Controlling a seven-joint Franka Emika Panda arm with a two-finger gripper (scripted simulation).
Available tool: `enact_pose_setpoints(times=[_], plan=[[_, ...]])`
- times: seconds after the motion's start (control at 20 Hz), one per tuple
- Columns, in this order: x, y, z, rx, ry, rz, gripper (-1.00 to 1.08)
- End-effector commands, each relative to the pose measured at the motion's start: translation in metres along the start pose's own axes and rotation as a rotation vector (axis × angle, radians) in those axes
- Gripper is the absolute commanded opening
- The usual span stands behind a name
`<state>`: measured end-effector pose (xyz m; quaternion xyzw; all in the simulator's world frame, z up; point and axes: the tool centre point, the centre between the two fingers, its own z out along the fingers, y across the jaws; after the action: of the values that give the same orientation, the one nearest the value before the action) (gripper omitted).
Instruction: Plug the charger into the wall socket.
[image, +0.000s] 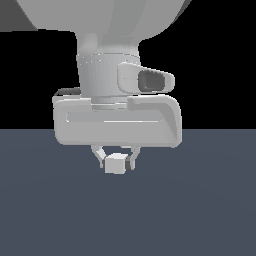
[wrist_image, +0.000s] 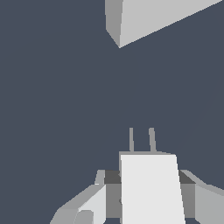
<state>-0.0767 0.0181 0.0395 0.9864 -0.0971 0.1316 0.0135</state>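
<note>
Hand (image: 118, 161) is closed on the charger (image: 115, 163): a finger (image: 100, 154) sits against each side of the small off-white block, seen in both views. In the exterior view the charger hangs under the arm's wrist body (image: 117, 122), roughly centre frame, lifted off the dark grey-blue surface (image: 200, 210). No contact between block and surface visible.

Wrist view: charger (wrist_image: 151, 188) fills the lower middle, clamped between the finger pads (wrist_image: 94, 203). Two thin grey prongs (wrist_image: 141, 140) stick out of its forward face, parallel, pointing away from the camera.

Wall socket (wrist_image: 148, 19) shows only in the wrist view, as a large off-white slab cut off by the frame edge; one lit face and one shaded narrow side are visible. It sits well apart from the prongs, ahead of them, with bare surface (wrist_image: 52, 109) between. Its holes are not visible from this angle, so I can't tell how the prongs line up with them. Socket is out of the exterior view, hidden or out of frame.

Background in the exterior view is black above the surface line.
</note>
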Motion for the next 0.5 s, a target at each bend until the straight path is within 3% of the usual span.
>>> enact_pose_setpoints(times=[0.0,0.45], plan=[[0.005,0.007,-0.005,0.011,0.002,-0.044,-1.0],[0.023,0.028,-0.018,0.048,0.003,-0.183,-1.0]])
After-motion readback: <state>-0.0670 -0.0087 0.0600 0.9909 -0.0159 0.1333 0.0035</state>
